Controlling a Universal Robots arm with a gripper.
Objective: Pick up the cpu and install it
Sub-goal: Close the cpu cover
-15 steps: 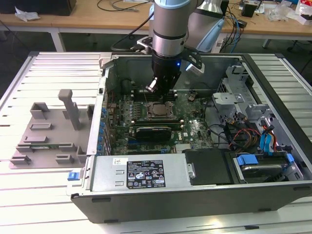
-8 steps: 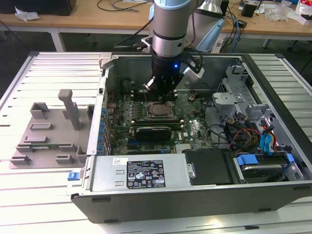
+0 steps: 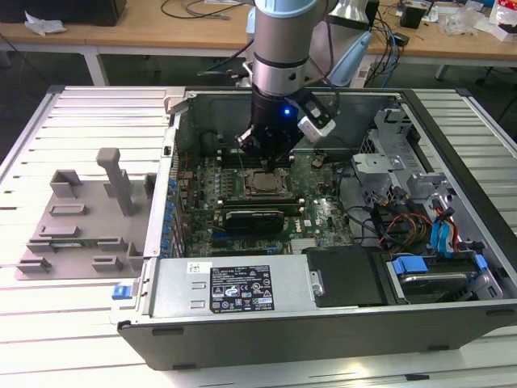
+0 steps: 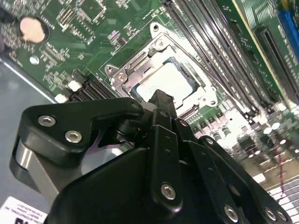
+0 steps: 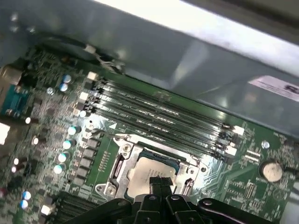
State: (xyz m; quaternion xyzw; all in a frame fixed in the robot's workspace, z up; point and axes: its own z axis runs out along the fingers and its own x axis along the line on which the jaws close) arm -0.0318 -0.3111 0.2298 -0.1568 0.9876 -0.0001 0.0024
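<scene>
- The cpu [image 5: 150, 173], a thin square chip with a pale silvery metal top, lies flat inside the dark square socket frame with a metal rim [image 5: 122, 161] on the green motherboard [image 5: 56, 130], well inside the open grey computer case [image 3: 339, 323].
- The black gripper [image 5: 161, 183] hangs directly over it, fingertips drawn together at the chip's top face; they do not pinch it.
- In the second wrist view the chip [image 4: 170, 84] sits just beyond the fingertips [image 4: 161, 100].
- Long memory slots [image 5: 159, 116] run beside the socket.
- The grey plastic tray with upright posts [image 3: 81, 218] stands outside the case, at the exterior view's left.
</scene>
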